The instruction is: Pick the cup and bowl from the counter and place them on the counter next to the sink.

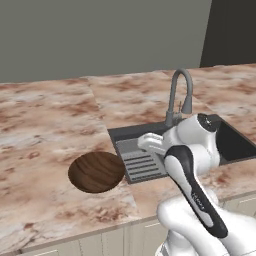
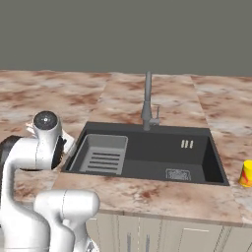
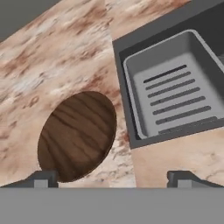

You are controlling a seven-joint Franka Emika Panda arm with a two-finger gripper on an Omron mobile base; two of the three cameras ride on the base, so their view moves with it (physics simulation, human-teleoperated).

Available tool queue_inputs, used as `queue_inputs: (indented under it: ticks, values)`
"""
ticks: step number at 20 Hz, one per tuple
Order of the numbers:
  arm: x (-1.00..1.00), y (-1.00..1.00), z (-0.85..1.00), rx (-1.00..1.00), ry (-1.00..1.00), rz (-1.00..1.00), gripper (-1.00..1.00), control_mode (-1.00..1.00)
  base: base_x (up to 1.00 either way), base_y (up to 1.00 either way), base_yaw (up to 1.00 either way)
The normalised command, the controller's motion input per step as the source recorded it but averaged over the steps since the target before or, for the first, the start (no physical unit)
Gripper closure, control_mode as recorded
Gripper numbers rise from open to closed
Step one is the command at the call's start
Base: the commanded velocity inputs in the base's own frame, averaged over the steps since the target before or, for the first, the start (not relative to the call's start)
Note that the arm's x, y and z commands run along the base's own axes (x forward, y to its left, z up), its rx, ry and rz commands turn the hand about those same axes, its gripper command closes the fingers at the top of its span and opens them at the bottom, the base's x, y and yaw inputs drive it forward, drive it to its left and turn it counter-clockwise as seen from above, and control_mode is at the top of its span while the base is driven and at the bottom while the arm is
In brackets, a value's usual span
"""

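Observation:
The wide dark brown wood-grain bowl [image 1: 96, 171] [image 3: 78, 135] rests on the beige-pink counter [image 1: 45, 125] just left of the sink [image 1: 231, 142] [image 2: 147, 152]. The small yellow cup [image 2: 246, 173] with red-orange blotches stands on the counter right of the sink, at the right base view's edge. In the hand view my gripper [image 3: 113, 179] is open, its two dark fingertips [image 3: 43, 179] set wide apart with nothing between them. It hovers above the counter's front strip, with the bowl's near rim by the left tip and the sink's front left corner ahead.
A grey slotted tray [image 3: 175, 100] [image 2: 103, 153] sits in the sink's left end. The curved grey faucet [image 1: 180, 95] [image 2: 147, 101] rises behind the basin. My own white arm [image 1: 192, 165] leans over the sink's front left corner. Cream cabinet fronts [image 2: 162, 234] run below.

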Motion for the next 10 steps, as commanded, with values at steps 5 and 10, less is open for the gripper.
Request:
queue_inputs:
  ticks: [5, 10]
  values:
    - [-1.0, -0.34, 0.67, -0.1, -0.05, 0.21, -1.0, -1.0, 0.0, 0.0, 0.0]
    - [-1.0, -0.45, 0.6, -0.18, 0.0, 0.19, -1.0, -1.0, 0.0, 0.0, 0.0]
